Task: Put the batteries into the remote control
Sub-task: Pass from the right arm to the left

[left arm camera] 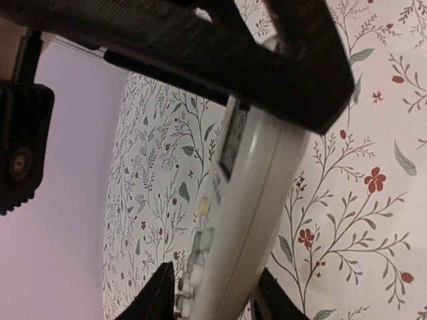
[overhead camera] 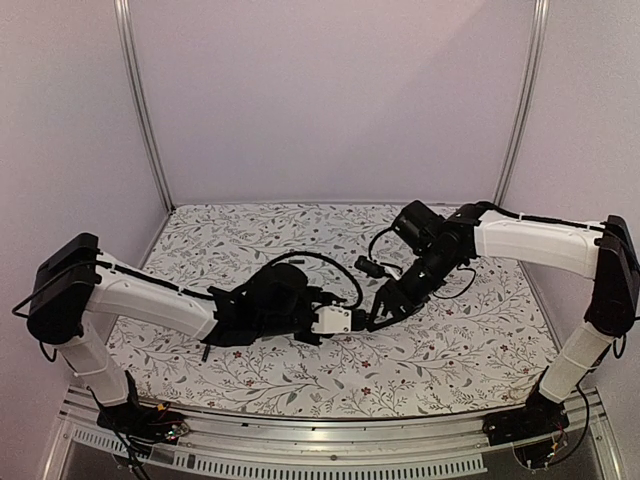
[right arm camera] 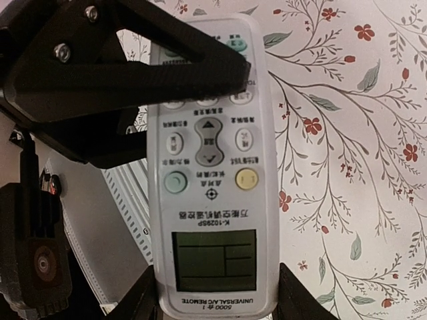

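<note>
Remote control (right arm camera: pixel 211 173) | left gripper (left arm camera: pixel 217 297) and right gripper (right arm camera: pixel 219 300) both pinch it | floral cloth (overhead camera: pixel 450 340) beneath

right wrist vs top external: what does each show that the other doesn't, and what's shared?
Only right wrist: the remote control front face, with display window, buttons and printed lettering. Only top external: the left arm and right arm whole, from bases to wrists, and the table at full spread. Both: the remote control held between the left gripper and right gripper, over the floral table.
</note>
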### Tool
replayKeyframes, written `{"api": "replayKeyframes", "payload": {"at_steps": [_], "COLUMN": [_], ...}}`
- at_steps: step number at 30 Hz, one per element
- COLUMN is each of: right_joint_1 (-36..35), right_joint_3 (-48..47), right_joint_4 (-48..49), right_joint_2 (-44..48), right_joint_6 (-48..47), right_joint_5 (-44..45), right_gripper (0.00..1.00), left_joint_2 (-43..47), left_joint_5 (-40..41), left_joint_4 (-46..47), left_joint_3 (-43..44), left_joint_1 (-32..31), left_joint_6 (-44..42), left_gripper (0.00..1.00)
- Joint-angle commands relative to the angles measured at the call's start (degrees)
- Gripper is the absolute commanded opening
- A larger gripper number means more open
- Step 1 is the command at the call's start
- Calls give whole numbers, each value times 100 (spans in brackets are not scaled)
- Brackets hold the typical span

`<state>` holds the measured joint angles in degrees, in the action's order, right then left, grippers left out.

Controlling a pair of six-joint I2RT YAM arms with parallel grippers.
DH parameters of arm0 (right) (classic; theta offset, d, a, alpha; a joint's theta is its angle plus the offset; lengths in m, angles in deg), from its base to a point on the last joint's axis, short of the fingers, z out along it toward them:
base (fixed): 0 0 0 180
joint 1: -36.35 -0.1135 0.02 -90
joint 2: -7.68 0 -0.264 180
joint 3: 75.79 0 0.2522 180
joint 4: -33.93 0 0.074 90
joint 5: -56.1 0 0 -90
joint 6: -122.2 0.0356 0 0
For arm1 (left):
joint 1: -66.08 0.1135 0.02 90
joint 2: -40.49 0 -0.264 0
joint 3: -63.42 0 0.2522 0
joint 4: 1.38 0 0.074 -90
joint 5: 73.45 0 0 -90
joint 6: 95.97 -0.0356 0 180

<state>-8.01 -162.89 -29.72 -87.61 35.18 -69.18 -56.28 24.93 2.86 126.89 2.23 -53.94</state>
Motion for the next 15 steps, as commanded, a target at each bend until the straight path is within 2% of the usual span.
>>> {"api": "replayKeyframes", "payload": {"at_steps": [1, 9, 15], "right_joint_1": [-47, -47, -35], "right_joint_3": [-179, -480, -466], "right_joint_4": [-157, -184, -12], "right_joint_2": [230, 686, 1320], "right_joint_6": [-122, -234, -559], "right_joint_5": [-62, 122, 723], "right_gripper": [28, 61, 83], "left_joint_2": [110, 341, 948], "left_joint_5": [-13, -189, -1094], "left_joint_4": [-220, -424, -625], "left_joint_3": [127, 221, 183], "left_joint_1": [-111, -93, 140], "left_joint_6": [71, 499, 1477], "left_gripper": [35, 7, 5]}}
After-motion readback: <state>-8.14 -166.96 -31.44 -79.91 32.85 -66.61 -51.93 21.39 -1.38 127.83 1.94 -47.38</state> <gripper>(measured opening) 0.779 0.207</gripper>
